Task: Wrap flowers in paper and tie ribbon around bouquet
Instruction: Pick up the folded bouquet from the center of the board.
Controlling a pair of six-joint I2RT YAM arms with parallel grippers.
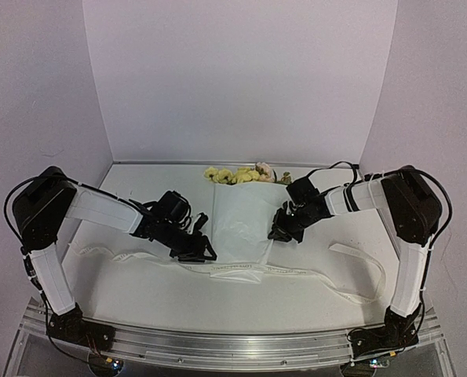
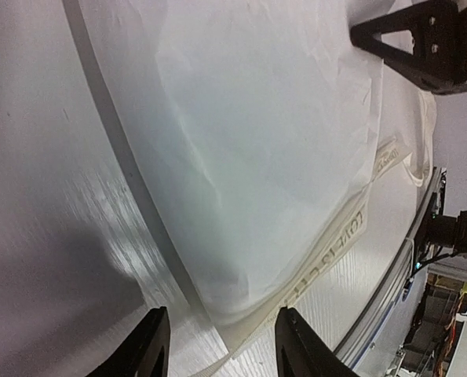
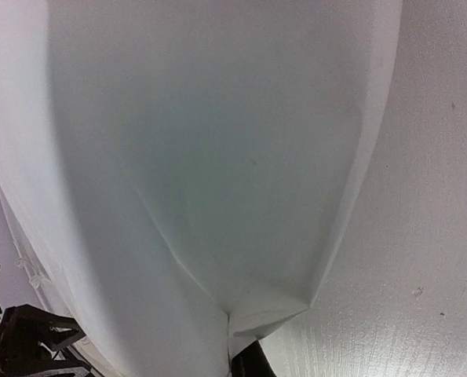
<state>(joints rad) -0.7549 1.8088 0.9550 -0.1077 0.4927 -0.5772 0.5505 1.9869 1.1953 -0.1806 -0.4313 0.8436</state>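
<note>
The bouquet [image 1: 241,216] lies mid-tabletop [image 1: 162,302], its long axis running near to far, with the flowers [image 1: 237,174] poking out at the far end by the back wall. The ribbon [image 1: 241,269] lies crosswise beneath its narrow near end.

The 2 claws flank it. The right claw [image 1: 279,232] is pinched closed on a folded edge of the paper [image 3: 217,157] on the bouquet's right side. The left claw [image 2: 221,349] stands partly open at the near-left corner, fingers astride the paper's edge and gripping nothing.

The lettered ribbon runs just beyond those fingertips, so the left arm looks nearer for picking it up.
</note>
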